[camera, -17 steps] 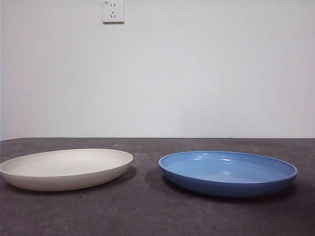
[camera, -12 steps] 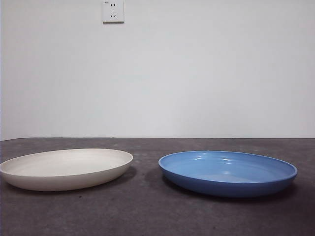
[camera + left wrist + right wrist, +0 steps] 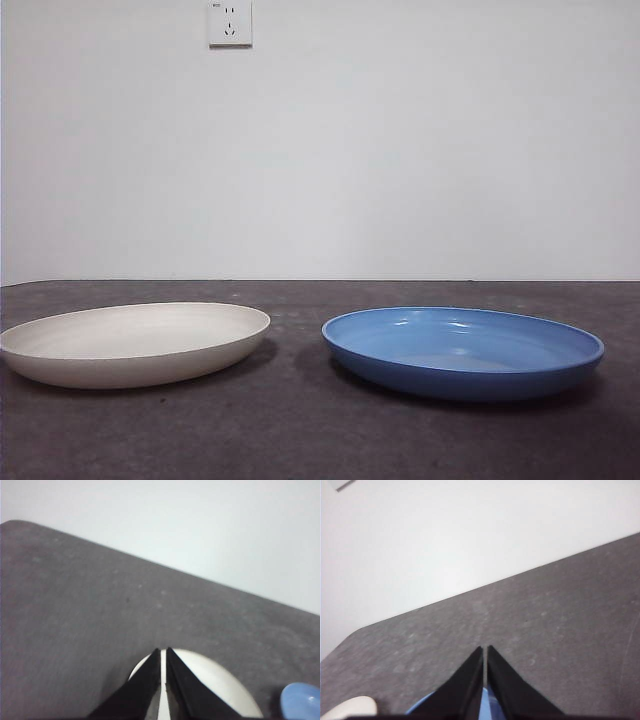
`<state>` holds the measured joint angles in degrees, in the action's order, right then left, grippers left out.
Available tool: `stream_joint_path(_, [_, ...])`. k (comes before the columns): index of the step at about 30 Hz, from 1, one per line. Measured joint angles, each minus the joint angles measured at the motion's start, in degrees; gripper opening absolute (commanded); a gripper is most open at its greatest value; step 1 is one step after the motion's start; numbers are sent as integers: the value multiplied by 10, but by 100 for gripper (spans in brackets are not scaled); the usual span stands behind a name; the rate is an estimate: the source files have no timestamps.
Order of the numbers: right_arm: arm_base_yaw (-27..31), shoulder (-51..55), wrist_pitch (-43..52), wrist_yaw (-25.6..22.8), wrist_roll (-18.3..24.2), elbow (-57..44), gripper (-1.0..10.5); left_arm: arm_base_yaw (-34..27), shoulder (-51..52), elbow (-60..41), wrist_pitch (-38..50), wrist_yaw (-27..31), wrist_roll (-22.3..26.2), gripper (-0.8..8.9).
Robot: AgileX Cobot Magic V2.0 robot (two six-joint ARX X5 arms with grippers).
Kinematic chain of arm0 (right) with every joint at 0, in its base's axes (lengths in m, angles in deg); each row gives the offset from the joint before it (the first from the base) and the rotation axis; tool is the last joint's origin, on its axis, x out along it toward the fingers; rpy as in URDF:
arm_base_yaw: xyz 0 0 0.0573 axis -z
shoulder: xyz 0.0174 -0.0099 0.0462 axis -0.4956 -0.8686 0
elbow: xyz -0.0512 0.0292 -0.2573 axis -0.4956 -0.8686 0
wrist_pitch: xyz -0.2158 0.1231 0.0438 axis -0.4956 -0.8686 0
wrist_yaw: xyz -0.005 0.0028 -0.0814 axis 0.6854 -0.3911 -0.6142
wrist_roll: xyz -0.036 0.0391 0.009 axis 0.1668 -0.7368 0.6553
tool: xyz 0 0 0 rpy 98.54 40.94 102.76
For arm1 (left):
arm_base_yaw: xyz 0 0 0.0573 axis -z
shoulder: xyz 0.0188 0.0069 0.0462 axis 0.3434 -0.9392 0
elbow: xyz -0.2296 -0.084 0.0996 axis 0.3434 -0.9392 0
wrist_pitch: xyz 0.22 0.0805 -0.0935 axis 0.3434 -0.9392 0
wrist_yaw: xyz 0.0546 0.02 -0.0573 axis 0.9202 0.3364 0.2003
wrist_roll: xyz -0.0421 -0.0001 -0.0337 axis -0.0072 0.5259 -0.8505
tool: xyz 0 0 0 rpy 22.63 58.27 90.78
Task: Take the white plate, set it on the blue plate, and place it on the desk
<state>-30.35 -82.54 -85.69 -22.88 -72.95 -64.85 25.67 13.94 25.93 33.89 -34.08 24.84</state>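
White plate (image 3: 215,680) lies ahead of and below the left tool (image 3: 163,652), nearer than the right tool (image 3: 485,650); both closed, empty.

Left gripper (image 3: 163,652) jaws closed together; right gripper (image 3: 484,650) likewise, both raised

The white plate (image 3: 135,343) lies flat and upright on the bench (image 3: 300,430), wide, shallow, matte cream with a raised rim. The blue plate (image 3: 463,351) lies flat beside it, apart from it, glossy mid-blue with a paler inside and a raised rim. The bench is dark grey-brown, mottled and rough. Both plates are bare.
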Motion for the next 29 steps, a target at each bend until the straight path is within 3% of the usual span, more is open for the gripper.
stream_joint_path(5, [0,-63,-59,35,-6,85,7,7,-48,82,-37,-1,5,17])
stream_joint_path(9, [0,-115,-86,90,-6,136,7,8,-83,144,-73,-7,20,17])
stream_joint_path(18, [0,-216,-140,215,3,220,7,10,-195,296,-158,-95,58,17])
stream_joint_path(22, [-3,-249,-167,251,22,254,7,19,-236,338,-177,-131,63,17])
stream_joint_path(29, [-26,-303,-258,265,85,324,7,48,-284,383,-178,-193,66,17])
